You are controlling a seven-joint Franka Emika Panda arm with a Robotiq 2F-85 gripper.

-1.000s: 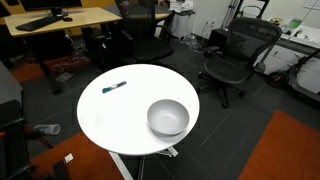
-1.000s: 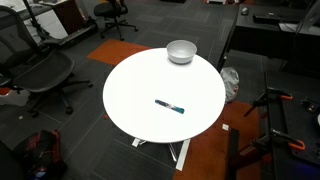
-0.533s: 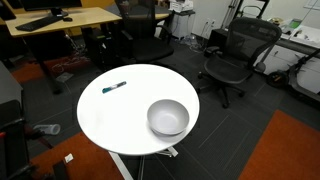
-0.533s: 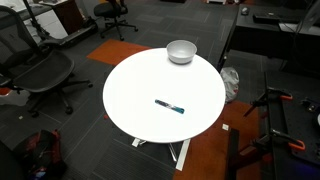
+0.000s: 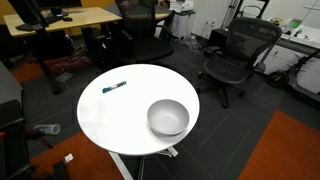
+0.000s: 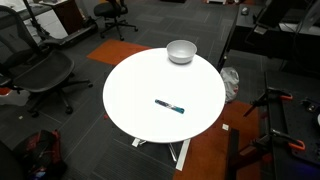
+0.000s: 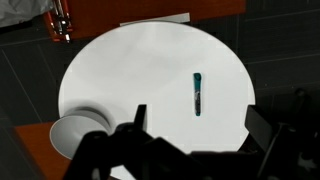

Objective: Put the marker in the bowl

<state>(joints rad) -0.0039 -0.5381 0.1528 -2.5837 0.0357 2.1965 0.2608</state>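
Observation:
The marker (image 5: 114, 88) is a short teal-blue stick lying flat on the round white table (image 5: 120, 120). It also shows in an exterior view (image 6: 171, 105) and in the wrist view (image 7: 198, 92). The silvery bowl (image 5: 168, 117) stands upright and empty near the table's rim, well apart from the marker, and shows in an exterior view (image 6: 181, 51) and the wrist view (image 7: 78, 135). My gripper (image 7: 200, 118) is open and empty, high above the table, with the marker far below its fingers. The gripper does not show clearly in either exterior view.
Black office chairs (image 5: 232, 55) (image 6: 40, 70) stand around the table. A wooden desk (image 5: 60, 20) is behind it. Orange carpet (image 5: 285, 150) lies beside the table, and dark stands (image 6: 275, 110) are close to its edge.
The marker and bowl have not moved. A dark shape has come into the top corner of both exterior views.

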